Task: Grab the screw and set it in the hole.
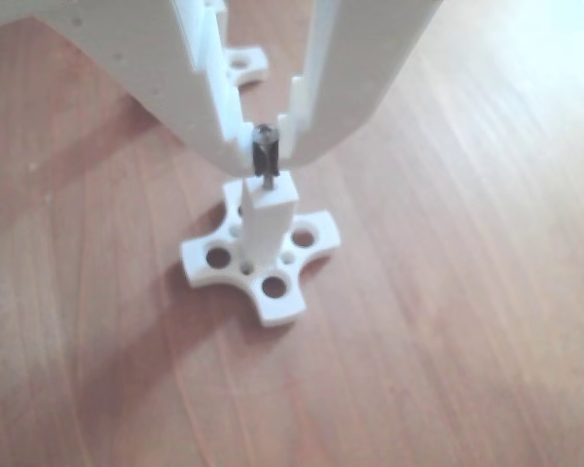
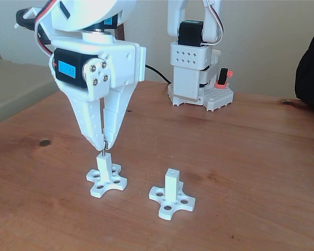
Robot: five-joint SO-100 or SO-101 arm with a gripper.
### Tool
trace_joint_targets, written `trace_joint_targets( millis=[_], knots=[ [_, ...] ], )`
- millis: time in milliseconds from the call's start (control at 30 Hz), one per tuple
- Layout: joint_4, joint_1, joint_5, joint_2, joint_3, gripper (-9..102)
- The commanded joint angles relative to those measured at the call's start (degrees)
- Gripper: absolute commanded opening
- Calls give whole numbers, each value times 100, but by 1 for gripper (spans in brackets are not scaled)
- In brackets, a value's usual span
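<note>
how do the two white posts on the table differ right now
The left post in the fixed view sits directly under the hand, with the screw held upright at its top; the right post stands apart with nothing above it. The right post's top hole shows as a bare dark dot; the left post's top has the screw tip at it. The right post stands nearer the camera. Both are white square posts on cross-shaped bases with round holes.

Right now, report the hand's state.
Hand: closed on the thin silvery-grey metal screw, its tip at the white plastic post top.
</note>
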Motion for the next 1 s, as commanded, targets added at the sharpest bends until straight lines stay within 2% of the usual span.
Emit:
trace_joint_targets(
  millis=[0,767,967],
  knots=[
    [-70,-62,-114,79,-431,-4],
    [220,-26,-149,132,-1116,-4],
    [79,-62,-149,35,-1345,-4]
  ],
)
